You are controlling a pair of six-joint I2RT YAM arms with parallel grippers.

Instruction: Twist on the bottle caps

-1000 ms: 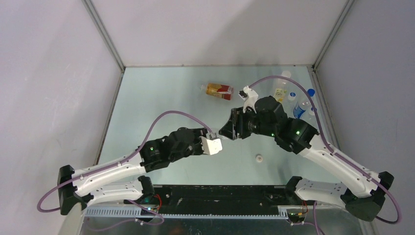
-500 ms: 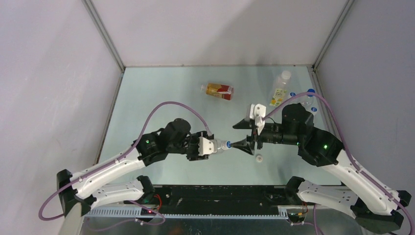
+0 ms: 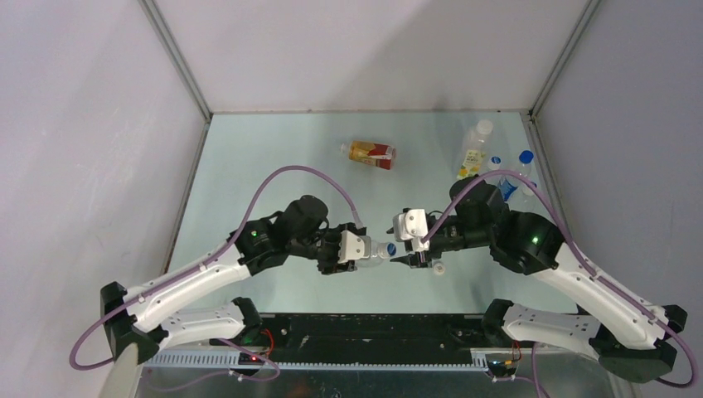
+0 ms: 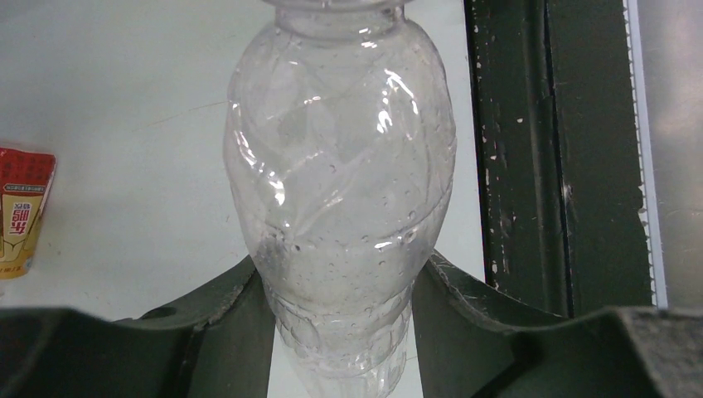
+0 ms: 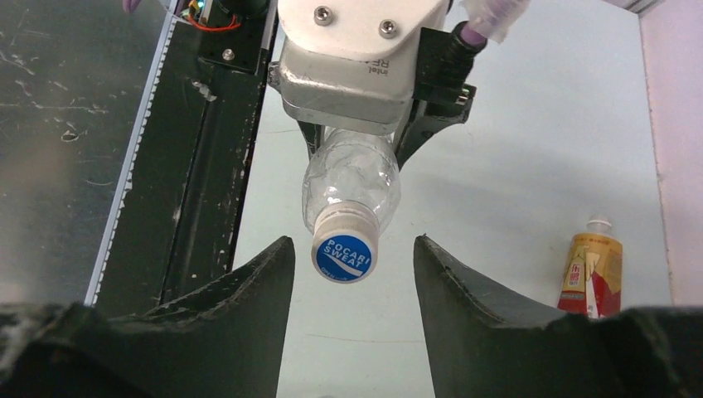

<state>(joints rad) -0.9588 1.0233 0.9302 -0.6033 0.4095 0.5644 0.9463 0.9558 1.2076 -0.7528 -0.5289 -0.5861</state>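
**Light, crushable bottle: grip the cap's side**

A white cap (image 3: 439, 267) lies loose, near. The left gripper (image 4: 340, 319) clamps the clear bottle (image 4: 340, 166) aloft. The right gripper (image 5: 352, 274) gapes around its blue cap (image 5: 342, 255), not touching. The amber bottle (image 3: 371, 153) lies far.

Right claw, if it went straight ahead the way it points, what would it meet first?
Probably the blue cap on the clear bottle in the left claw, dead ahead; depth unclear.
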